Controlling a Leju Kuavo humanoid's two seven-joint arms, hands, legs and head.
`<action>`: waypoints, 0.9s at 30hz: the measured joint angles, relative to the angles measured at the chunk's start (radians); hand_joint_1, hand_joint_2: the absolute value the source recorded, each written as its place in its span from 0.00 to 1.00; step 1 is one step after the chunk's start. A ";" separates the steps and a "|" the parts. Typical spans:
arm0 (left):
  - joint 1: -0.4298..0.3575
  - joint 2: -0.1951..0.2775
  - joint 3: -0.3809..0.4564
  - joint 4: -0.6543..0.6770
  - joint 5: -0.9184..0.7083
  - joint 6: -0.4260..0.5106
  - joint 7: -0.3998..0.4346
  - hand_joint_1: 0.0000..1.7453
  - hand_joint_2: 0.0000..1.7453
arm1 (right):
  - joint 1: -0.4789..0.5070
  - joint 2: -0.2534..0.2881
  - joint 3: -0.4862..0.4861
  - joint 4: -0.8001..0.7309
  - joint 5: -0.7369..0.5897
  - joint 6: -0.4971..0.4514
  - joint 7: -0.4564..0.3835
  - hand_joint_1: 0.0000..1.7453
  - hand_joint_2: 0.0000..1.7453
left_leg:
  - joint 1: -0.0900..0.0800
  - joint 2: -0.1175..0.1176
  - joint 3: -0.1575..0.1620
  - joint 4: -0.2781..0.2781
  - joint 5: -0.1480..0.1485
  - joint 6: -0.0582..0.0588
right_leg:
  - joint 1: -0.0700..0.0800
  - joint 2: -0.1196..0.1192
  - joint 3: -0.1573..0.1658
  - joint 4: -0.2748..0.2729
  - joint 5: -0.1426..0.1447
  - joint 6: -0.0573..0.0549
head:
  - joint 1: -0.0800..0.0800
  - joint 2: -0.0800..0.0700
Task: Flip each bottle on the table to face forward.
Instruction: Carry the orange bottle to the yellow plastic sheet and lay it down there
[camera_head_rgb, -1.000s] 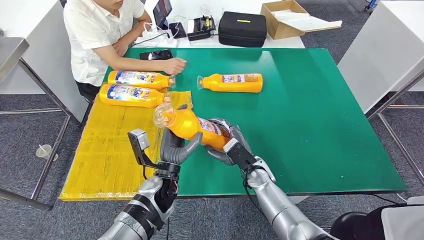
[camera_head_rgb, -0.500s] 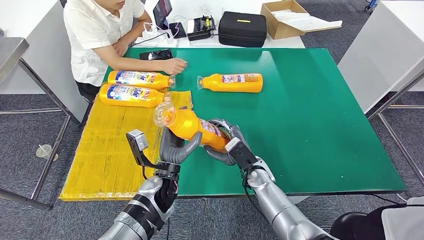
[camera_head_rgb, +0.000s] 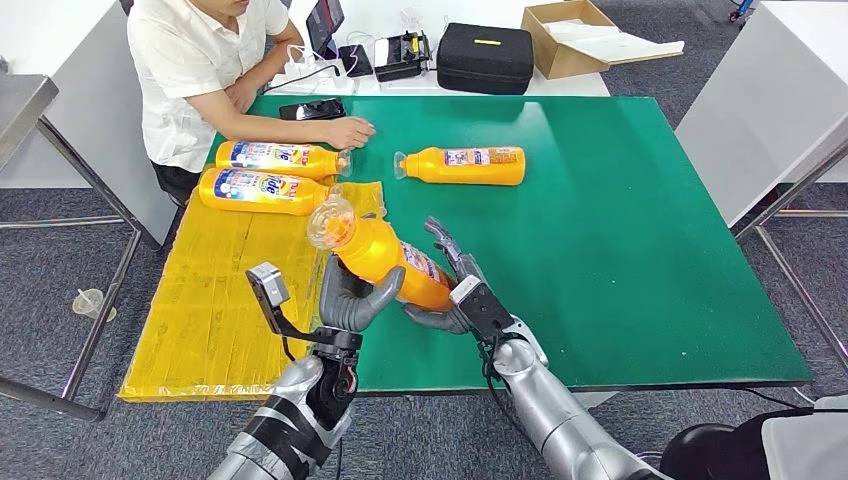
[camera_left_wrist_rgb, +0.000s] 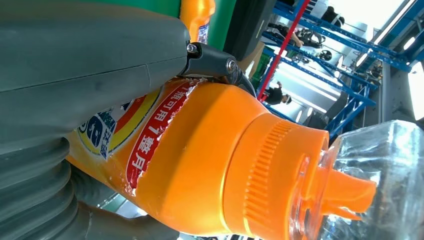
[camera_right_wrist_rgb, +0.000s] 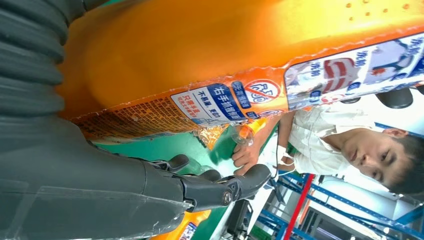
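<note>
Right hand (camera_head_rgb: 452, 285) has loosened since a second ago, fingers now spread straight beside the tilted orange plastic bottle with clear cap (camera_head_rgb: 378, 252), holding nothing. Left hand (camera_head_rgb: 352, 295) grips the bottle's neck end, raised above the green surface (camera_head_rgb: 620, 240). Three more orange bottles lie flat: two (camera_head_rgb: 262, 190) by the yellow sheet (camera_head_rgb: 215, 300), one (camera_head_rgb: 463, 165) mid-surface. Person in white shirt (camera_head_rgb: 195, 70) sits at the far left corner.
</note>
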 joint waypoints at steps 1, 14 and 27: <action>0.000 0.000 0.000 0.000 0.000 0.000 0.000 1.00 1.00 | 0.000 0.000 0.000 0.000 0.000 0.000 0.000 0.00 1.00 | 0.000 0.000 0.000 0.000 0.000 0.000 | 0.000 0.000 0.000 0.000 0.000 0.000 | 0.000 0.000; 0.013 0.000 0.000 -0.028 -0.031 0.028 0.000 1.00 1.00 | 0.003 0.001 0.001 0.000 0.014 -0.018 0.000 0.00 1.00 | 0.000 0.000 0.000 0.000 0.000 0.000 | 0.000 0.000 0.000 0.000 0.000 0.000 | 0.000 0.000; 0.055 0.162 -0.070 -0.088 -1.499 0.817 0.343 1.00 1.00 | 0.201 -0.064 -0.258 -0.175 0.158 -0.305 0.002 0.00 1.00 | 0.000 0.000 -0.001 0.000 0.000 0.000 | 0.000 0.000 -0.001 0.000 0.000 0.000 | 0.000 0.000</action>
